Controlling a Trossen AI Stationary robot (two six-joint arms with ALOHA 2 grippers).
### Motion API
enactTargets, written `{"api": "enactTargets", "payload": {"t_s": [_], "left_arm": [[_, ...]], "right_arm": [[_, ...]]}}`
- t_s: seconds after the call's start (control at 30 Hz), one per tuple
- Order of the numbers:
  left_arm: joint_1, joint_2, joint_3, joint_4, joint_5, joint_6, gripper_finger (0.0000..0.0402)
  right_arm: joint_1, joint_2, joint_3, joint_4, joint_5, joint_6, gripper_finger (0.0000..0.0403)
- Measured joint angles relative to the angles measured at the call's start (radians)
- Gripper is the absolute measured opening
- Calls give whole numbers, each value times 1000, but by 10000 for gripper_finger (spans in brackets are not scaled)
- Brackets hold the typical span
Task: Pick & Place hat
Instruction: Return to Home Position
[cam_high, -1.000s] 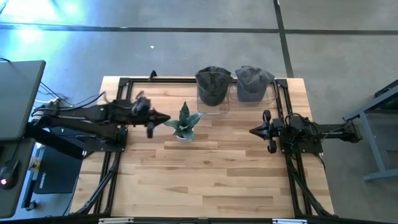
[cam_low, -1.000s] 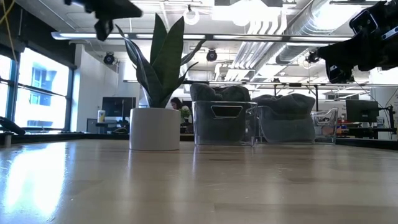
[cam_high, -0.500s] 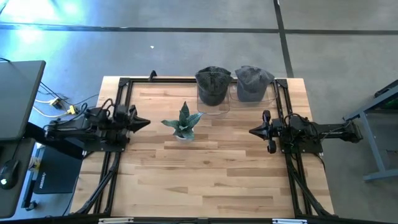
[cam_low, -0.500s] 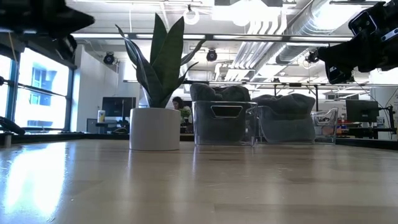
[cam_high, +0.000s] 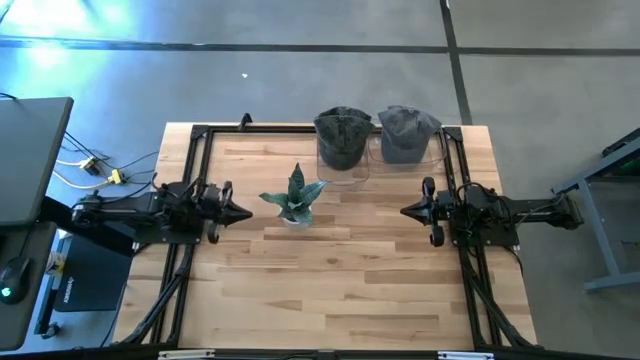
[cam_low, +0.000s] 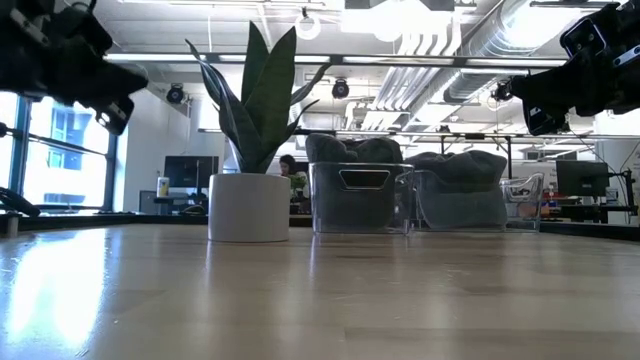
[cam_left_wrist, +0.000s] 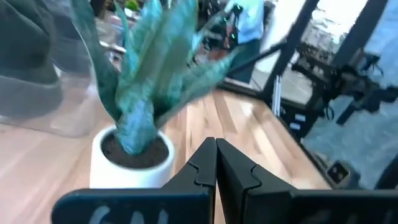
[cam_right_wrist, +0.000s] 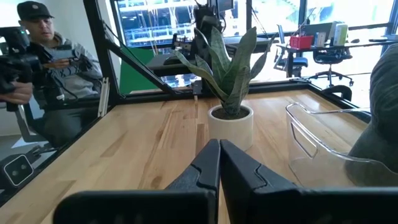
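Observation:
Two hats sit in clear bins at the table's far edge: a dark green hat (cam_high: 342, 135) (cam_low: 355, 185) and a grey hat (cam_high: 406, 132) (cam_low: 462, 190) to its right. My left gripper (cam_high: 248, 213) (cam_left_wrist: 216, 147) is shut and holds nothing. It hangs level at the table's left side and points at the potted plant (cam_high: 296, 198) (cam_left_wrist: 134, 99). My right gripper (cam_high: 403, 211) (cam_right_wrist: 219, 147) is also shut with nothing in it. It hangs level at the right side, pointing toward the plant (cam_right_wrist: 230, 115), near side of the grey hat's bin.
The plant in its white pot (cam_low: 248, 205) stands between the two grippers, left of centre. A clear bin wall (cam_right_wrist: 323, 152) shows close beside my right gripper. A black frame (cam_high: 196, 150) runs along the table's sides. A person (cam_right_wrist: 46, 68) sits beyond the table's near edge.
My left gripper has drawn back from beside the plant toward the table's left edge and has sunk lower, rolling a little as it went. It stayed shut with nothing in it. The hats and the plant have not moved.

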Motion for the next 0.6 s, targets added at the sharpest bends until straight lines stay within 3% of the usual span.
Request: {"api": "enactTargets", "payload": {"t_s": [0.17,0.6], "left_arm": [[-2,-1,-59,126,22,33,0],[-2,0,-70,139,42,166,0]], "right_arm": [[0,0,0,0,0,0,6],[0,0,0,0,0,0,8]]}}
